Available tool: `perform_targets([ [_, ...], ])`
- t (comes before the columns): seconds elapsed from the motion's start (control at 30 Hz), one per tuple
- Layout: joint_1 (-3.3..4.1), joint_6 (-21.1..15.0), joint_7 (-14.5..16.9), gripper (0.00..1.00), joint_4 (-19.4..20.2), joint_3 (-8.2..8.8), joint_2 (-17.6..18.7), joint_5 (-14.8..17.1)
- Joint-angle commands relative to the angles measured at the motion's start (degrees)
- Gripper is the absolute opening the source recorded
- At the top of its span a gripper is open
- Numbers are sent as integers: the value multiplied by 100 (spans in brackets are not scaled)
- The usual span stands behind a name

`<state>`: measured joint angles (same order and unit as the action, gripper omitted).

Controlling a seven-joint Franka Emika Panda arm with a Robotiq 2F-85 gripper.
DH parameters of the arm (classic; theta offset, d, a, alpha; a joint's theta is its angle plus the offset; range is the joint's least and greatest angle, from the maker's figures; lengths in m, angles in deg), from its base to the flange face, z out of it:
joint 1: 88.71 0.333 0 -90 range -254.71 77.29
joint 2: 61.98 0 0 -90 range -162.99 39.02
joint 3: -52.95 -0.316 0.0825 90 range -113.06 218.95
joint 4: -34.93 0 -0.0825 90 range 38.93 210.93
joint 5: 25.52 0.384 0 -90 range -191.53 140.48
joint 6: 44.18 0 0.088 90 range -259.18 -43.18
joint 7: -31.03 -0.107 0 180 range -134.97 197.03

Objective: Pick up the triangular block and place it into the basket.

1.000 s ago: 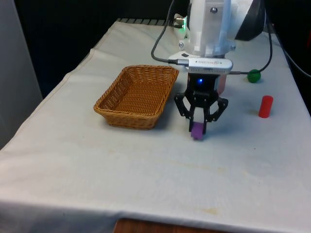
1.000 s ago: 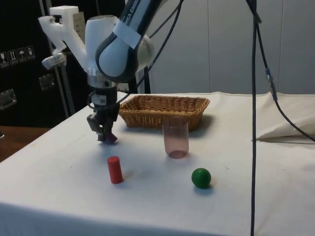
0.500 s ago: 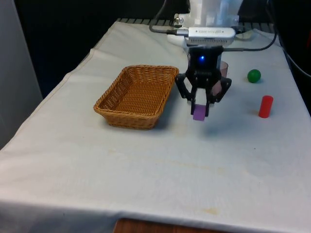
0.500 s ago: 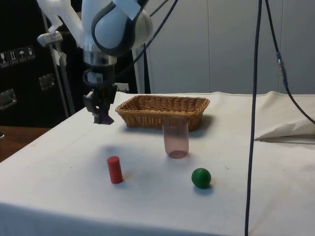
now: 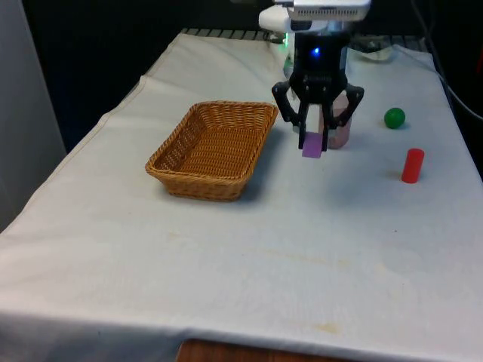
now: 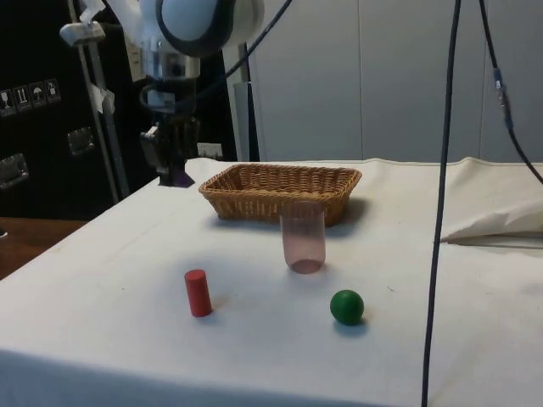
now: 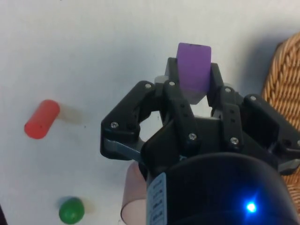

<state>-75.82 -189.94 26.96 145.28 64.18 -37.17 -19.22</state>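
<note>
My black gripper [image 5: 312, 143] is shut on a purple triangular block [image 5: 312, 146] and holds it in the air, well above the cloth. It hangs just off the wicker basket [image 5: 213, 148], on the front view's right of it. From the side, the gripper [image 6: 174, 174] and the block [image 6: 176, 179] sit high over the table, near the basket [image 6: 280, 192]. The wrist view has the purple block [image 7: 193, 69] pinched between the two fingers [image 7: 171, 79], with the basket's rim [image 7: 283, 79] at the picture's edge.
A pink translucent cup [image 5: 339, 130] stands upright right behind the gripper. A green ball [image 5: 394, 118] and an upright red cylinder [image 5: 412, 165] lie towards the front view's right. The same cup [image 6: 303, 239], ball [image 6: 346, 306] and cylinder [image 6: 198, 292] show from the side.
The gripper has lifted the purple block off the cloth and risen steadily, almost straight up. The other objects have not moved.
</note>
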Motion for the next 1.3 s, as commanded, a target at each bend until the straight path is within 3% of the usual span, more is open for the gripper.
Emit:
perform_targets([
  [0.0, 29, 52, -40, 34, 57, 40, -109, -63],
  [0.2, 0, 189, 0, 34, 172, 46, -367, -74],
  [0.8, -11, 6, 355, 34, 1318, 390, -1306, -212],
  [1.27, -29, -195, 842, 34, 1719, 762, -1392, -172],
])
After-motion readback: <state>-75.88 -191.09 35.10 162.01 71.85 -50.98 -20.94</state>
